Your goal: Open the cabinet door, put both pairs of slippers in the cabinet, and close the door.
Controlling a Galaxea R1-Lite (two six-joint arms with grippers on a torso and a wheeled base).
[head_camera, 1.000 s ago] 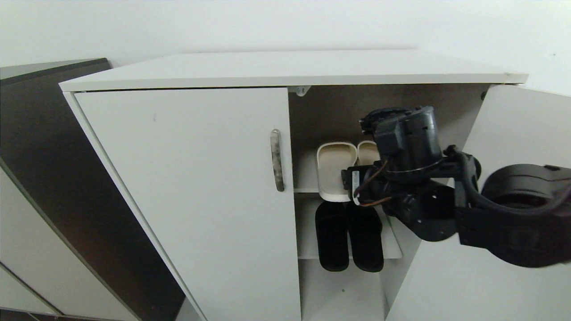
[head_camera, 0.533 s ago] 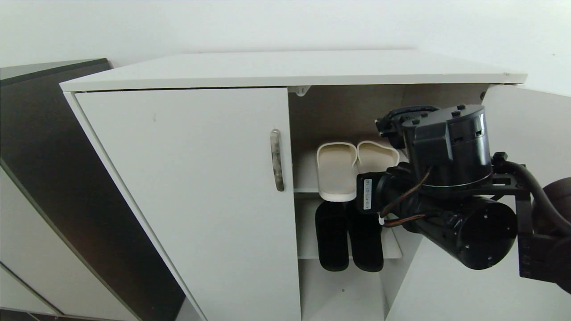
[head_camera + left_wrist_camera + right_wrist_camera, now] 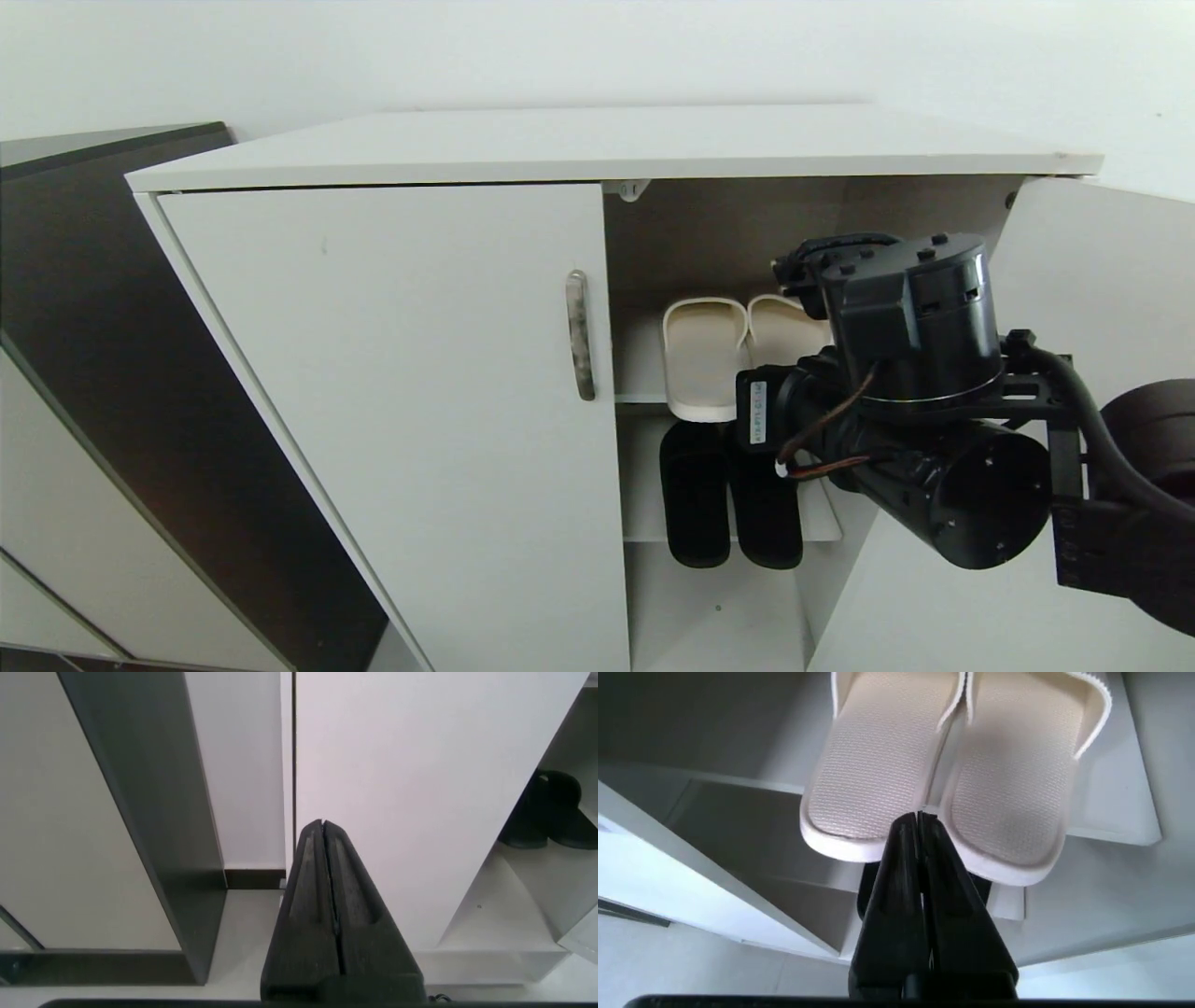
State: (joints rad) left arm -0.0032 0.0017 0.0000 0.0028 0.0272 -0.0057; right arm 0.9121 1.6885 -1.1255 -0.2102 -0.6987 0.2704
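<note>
The white cabinet (image 3: 597,140) has its left door (image 3: 392,392) closed and its right door (image 3: 1102,271) swung open. A beige pair of slippers (image 3: 705,359) lies on the upper shelf, heels over the front edge. A black pair of slippers (image 3: 695,495) rests on the shelf below. My right arm is in front of the open half. My right gripper (image 3: 920,821) is shut and empty, its tips just short of the beige slippers' (image 3: 971,756) heels. My left gripper (image 3: 322,826) is shut and empty, low down, facing the closed door (image 3: 420,784); the black slippers (image 3: 556,812) show beside it.
A metal handle (image 3: 579,334) runs down the closed door's inner edge. A second cabinet stands left of the cabinet, its dark side wall also seen as a grey panel (image 3: 149,812). The cabinet's bottom compartment (image 3: 709,607) holds nothing.
My right arm has swung to the right and its wrist has turned, uncovering more of the right beige slipper; over the last half second it drifted slightly back left. The slippers and doors stayed put.
</note>
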